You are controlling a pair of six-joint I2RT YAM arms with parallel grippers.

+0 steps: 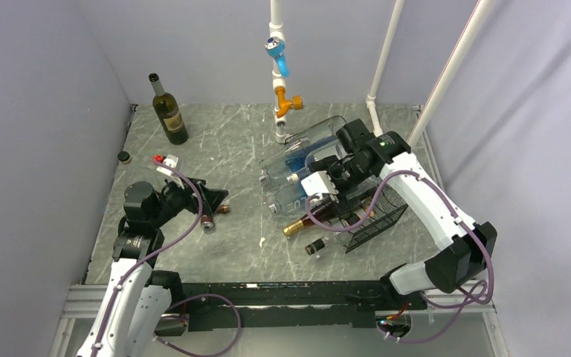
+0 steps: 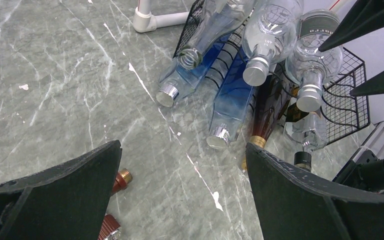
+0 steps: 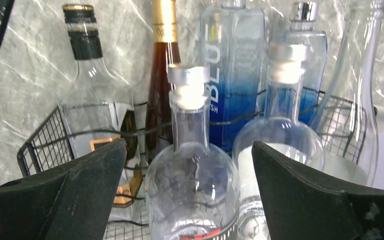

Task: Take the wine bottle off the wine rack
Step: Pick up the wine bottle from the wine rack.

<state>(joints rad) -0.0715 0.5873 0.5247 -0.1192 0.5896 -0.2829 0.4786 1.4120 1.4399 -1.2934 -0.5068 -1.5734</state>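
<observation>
The wine rack (image 1: 378, 222) cradles its bottles lying down with their necks poking out, so I judge they slide out neck-first. My right end effector (image 3: 187, 145) hangs spread wide over the clear bottles (image 3: 195, 185). The dark, gold-foiled wine bottle (image 3: 162, 80) lies beyond them, untouched. My left end effector (image 2: 182, 145) is spread too, well apart.

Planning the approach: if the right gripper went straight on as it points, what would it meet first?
Probably the clear silver-capped bottle lying on the wine rack, centred just ahead of the open right gripper. Depth is unclear from this view.
</observation>
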